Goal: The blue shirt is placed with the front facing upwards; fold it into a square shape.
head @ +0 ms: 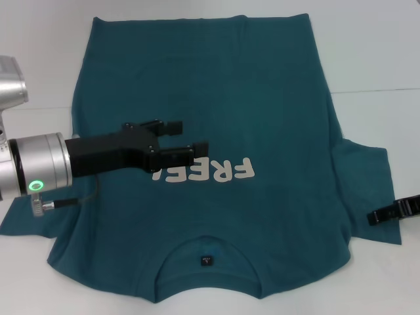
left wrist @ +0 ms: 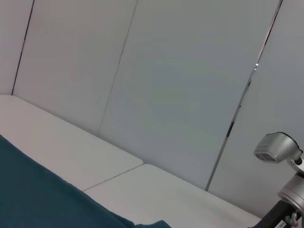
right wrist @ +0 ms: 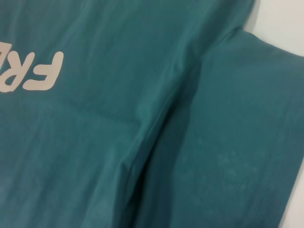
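The blue shirt [head: 216, 105] lies spread flat on the white table [head: 374, 59], front up. Its collar and small dark neck label [head: 207, 260] are at the near edge, and white "FREE" lettering [head: 216, 172] runs across the chest. My left gripper [head: 193, 135] hovers open over the chest just behind the left part of the lettering, with nothing between its fingers. My right gripper [head: 394, 211] shows only partly, at the outer edge of the right sleeve [head: 367, 177]. The right wrist view is filled by the shirt [right wrist: 118, 142], with its lettering [right wrist: 33, 71] and the sleeve seam. In the left wrist view a strip of shirt [left wrist: 38, 194] shows.
The white table continues beyond the shirt on the far side and to the right. A grey panelled wall [left wrist: 180, 85] stands behind the table. Part of the other arm [left wrist: 285, 190] shows in the left wrist view.
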### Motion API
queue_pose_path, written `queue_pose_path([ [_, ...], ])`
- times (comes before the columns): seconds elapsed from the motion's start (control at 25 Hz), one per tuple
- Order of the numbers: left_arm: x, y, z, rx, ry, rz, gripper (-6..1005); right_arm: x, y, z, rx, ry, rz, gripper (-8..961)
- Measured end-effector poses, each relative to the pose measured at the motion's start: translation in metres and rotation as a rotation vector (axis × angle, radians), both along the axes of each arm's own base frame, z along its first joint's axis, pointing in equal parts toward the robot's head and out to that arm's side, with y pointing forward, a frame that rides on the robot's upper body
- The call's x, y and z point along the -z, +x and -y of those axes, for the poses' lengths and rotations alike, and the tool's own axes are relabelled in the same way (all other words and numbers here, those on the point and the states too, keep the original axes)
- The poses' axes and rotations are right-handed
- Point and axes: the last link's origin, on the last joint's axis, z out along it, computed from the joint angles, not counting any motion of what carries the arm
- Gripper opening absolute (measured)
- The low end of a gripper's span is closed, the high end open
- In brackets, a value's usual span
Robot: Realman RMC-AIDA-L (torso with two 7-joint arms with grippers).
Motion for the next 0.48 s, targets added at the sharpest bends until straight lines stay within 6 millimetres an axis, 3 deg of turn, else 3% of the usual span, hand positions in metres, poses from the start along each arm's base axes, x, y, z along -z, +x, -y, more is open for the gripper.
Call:
queue_pose_path([
  [0.48,-0.0005,-0.0012,0.0004,-0.003,0.002,0.002,886,0.0077,-0.0042,-0.0015,-0.006,-0.004,-0.045,772],
])
